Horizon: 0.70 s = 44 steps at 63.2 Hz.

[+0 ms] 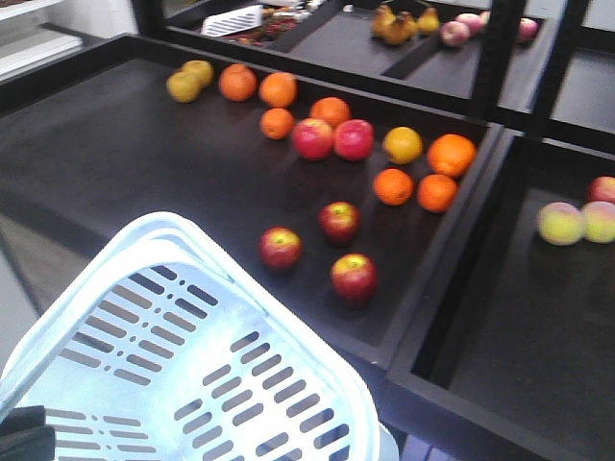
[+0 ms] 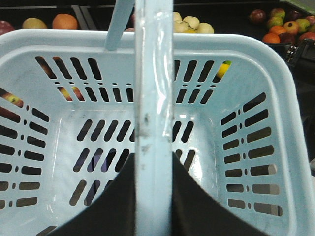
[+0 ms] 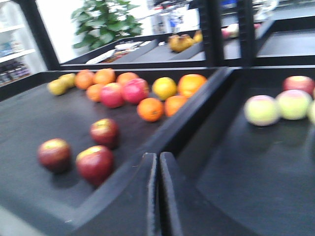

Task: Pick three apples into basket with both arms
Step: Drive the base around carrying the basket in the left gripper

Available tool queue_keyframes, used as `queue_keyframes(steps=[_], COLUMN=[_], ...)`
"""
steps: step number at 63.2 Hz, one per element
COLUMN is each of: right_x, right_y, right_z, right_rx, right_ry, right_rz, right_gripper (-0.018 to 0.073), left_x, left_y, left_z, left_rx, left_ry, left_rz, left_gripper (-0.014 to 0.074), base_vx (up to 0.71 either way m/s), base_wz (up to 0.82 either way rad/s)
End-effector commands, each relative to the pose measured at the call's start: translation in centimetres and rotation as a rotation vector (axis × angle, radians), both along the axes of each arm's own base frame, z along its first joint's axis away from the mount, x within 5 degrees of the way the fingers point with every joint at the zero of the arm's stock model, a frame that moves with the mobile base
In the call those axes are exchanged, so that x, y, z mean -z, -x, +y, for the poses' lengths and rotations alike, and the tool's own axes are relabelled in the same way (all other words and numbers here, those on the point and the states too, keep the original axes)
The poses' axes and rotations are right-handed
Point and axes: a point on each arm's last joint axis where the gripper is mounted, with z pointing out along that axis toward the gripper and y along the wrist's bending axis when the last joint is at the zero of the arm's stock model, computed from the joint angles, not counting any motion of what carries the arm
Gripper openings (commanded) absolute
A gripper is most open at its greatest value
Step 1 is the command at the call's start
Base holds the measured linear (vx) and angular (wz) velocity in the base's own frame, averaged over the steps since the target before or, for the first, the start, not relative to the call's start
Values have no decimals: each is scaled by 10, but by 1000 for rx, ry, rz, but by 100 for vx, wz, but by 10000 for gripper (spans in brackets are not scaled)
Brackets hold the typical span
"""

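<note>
Nothing has gone in so far. The pale blue basket (image 1: 154,229) is bare inside, its slotted floor showing clean in the left wrist view. The left gripper (image 2: 153,169) has its black fingers (image 2: 193,211) on either side of the hoop handle (image 2: 152,98), closed on it as far as I can judge. That puts the basket in front of the black display tray (image 1: 125,163), low and to the left of the fruit.

All three dark red apples lie loose on that tray, near one another but not touching:
- the left apple (image 1: 281,248)
- the apple behind it (image 1: 338,221)
- the apple nearest the tray's front lip (image 1: 354,278)

Further back sit two brighter red apples (image 1: 312,138) and a scatter of oranges (image 1: 451,154), neither wanted here.

The right gripper (image 3: 158,196) hovers to the right of the three, in front of the black divider (image 3: 197,123) between trays. Its jaws are drawn to a thin slit with nothing between them.

So the count is none of three — every pick is left. I'd say the right arm must open up before it reaches for the closest apple.
</note>
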Motion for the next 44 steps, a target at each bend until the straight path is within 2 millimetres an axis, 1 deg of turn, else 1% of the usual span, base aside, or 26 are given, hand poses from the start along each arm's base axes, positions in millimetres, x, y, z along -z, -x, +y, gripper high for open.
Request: queue_keyframes(steps=[1,44], right_x=[-3,-3], right_y=[0,0], right_z=[0,0], right_rx=[-4,-4], right_ry=[11,11], right_rz=[-71,-71], right_gripper=[-4,-4], left_x=[-16,-16], left_y=[-2,-2], left_z=[-1,-1], left_rx=[-35,-35], left_ry=[103,103], left_rz=[-47,-47], left_gripper=[-8,-8], base_vx=[-13,-14], base_wz=[51,55])
